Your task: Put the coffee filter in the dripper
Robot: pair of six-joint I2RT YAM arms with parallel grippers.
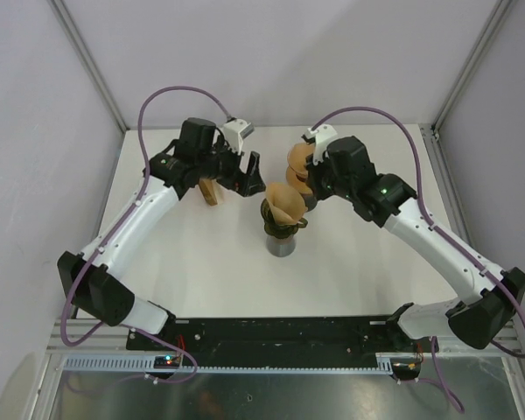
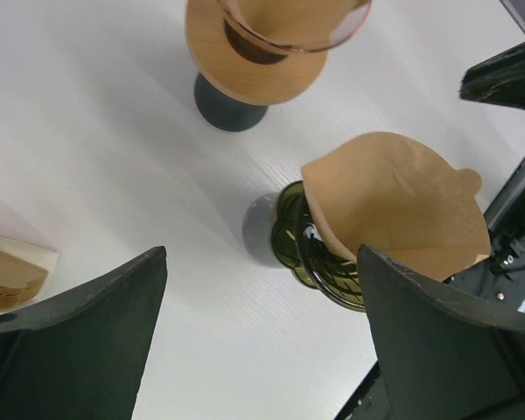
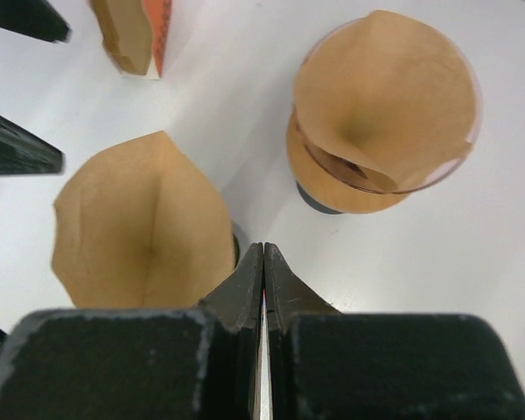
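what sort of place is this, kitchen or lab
Probably a robot lab cell, not a kitchen: a white table walled by plain panels on metal posts, left arm and right arm bolted at its near edge, and a paper filter in a green dripper.

The filter (image 1: 286, 203) sits in the dripper (image 1: 280, 229), another dripper (image 1: 299, 163) seemingly just behind.

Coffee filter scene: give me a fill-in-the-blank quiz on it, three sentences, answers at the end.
1. The coffee filter sits in the ___ dripper.
2. The left gripper, fingers far apart, is ___.
3. The right gripper, fingers pressed together, is ___.
Missing words: green; open; shut.
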